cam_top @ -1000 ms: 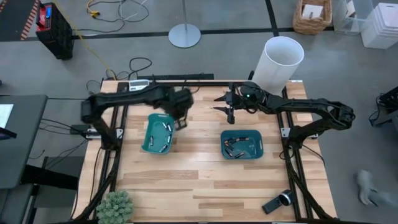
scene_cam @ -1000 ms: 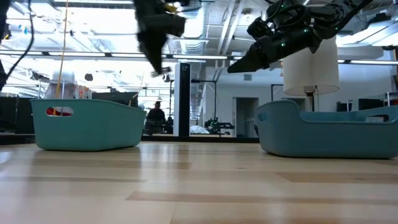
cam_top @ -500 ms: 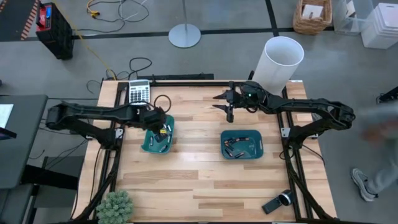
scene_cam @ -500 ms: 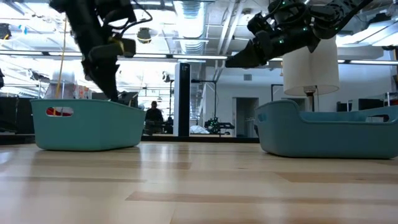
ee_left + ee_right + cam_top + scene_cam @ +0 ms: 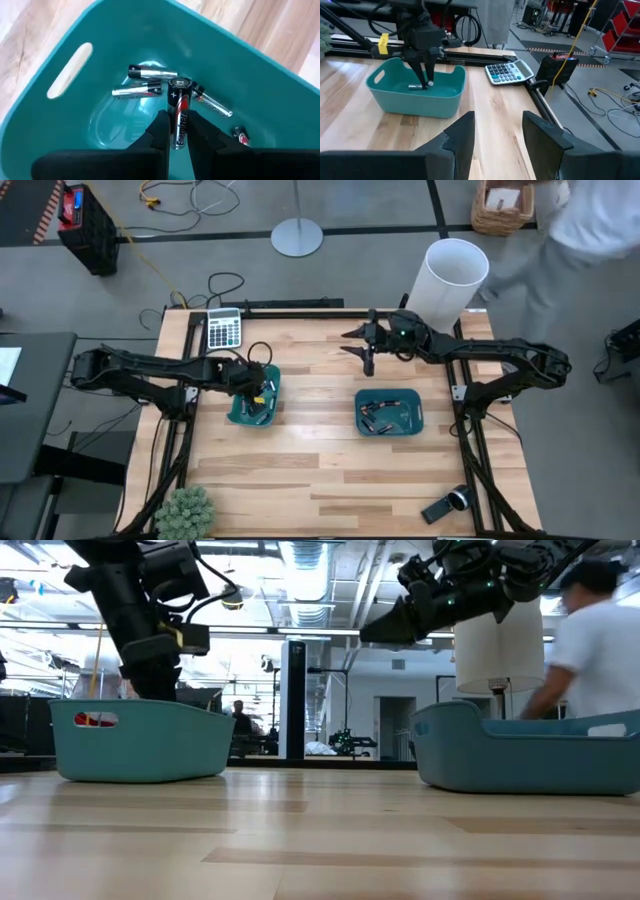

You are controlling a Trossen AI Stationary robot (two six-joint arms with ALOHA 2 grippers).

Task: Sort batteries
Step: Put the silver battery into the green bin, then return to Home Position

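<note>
left fingers (image 5: 179, 131) pinch battery (image 5: 178, 112) over left tray (image 5: 60, 125) | right fingers (image 5: 495, 135) spread | right tray (image 5: 362, 400): dark batteries (image 5: 382, 416)

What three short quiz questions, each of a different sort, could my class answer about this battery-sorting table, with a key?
1. True or false: the left gripper holds a black-and-silver cylindrical battery over the left teal plastic tray.
2. Multiple choice: the right gripper is A) inside the right teal plastic tray, B) raised above the wooden table, fingers open and empty, C) on the grey calculator.
3. Fill in: the white cylindrical lampshade stands beyond the table's ___ far corner.

Key: 1 true; 2 B; 3 right.
</note>
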